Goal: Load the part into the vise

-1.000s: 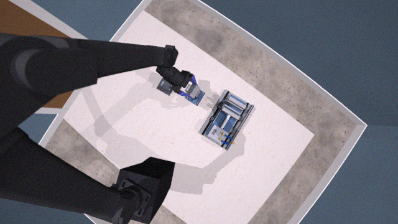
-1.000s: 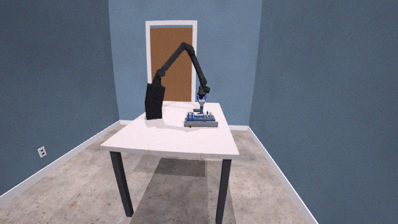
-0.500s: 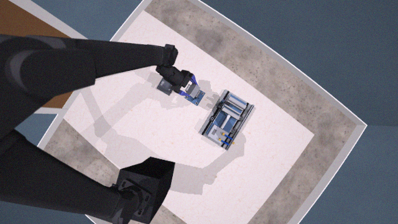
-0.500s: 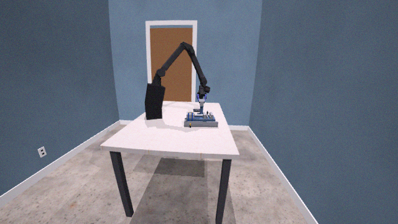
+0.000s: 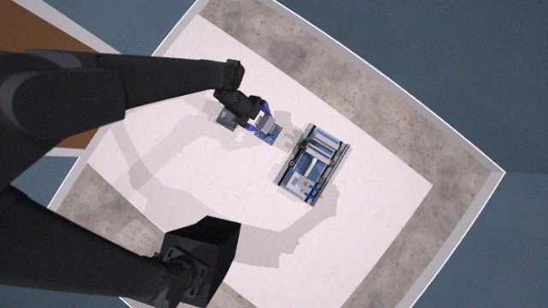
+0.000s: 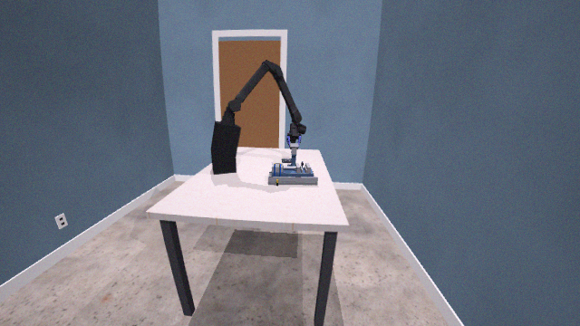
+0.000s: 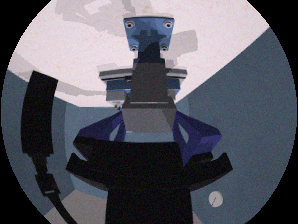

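Wrist view: the gripper (image 5: 257,116) (image 6: 294,141) (image 7: 149,112) pinches the grey part (image 5: 265,124) (image 6: 294,146) (image 7: 149,119) above the blue-based V-block stand (image 5: 268,139) (image 6: 294,160) (image 7: 149,24), outside the vise (image 5: 284,173) (image 6: 292,180) (image 7: 112,75). Likely a regrip; next, settle its slot orientation before loading.

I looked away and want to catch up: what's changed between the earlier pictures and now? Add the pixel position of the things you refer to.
Little visibly changed. The gripper (image 5: 263,121) (image 6: 294,141) (image 7: 149,112) with purple fingers rose slightly, shut on the grey rectangular block (image 5: 265,124) (image 6: 294,146) (image 7: 149,119). Nothing was newly gripped or let go. The blue-and-silver metal vise (image 5: 300,181) (image 6: 293,180) (image 7: 110,75) stayed where it was.
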Action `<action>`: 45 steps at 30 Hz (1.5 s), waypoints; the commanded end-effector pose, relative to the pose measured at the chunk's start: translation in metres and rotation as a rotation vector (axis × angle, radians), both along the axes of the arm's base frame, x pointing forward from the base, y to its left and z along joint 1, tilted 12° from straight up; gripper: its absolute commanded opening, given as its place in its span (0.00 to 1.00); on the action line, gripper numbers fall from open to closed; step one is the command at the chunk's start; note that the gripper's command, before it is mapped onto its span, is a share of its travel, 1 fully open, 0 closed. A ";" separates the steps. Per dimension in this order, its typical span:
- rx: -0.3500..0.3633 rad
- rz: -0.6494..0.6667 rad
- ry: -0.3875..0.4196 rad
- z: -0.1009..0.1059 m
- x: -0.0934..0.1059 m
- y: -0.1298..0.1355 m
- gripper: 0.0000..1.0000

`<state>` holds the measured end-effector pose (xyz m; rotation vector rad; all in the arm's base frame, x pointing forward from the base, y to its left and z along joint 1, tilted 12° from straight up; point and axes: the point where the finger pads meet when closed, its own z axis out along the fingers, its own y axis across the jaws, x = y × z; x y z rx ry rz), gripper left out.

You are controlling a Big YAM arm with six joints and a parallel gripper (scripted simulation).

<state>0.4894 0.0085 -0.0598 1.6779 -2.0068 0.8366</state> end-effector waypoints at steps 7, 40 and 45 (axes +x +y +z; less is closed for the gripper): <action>0.002 -0.004 -0.021 0.018 -0.001 0.003 0.00; -0.001 -0.004 -0.012 0.023 -0.004 0.002 0.00; 0.000 -0.004 -0.015 0.024 -0.004 0.003 0.00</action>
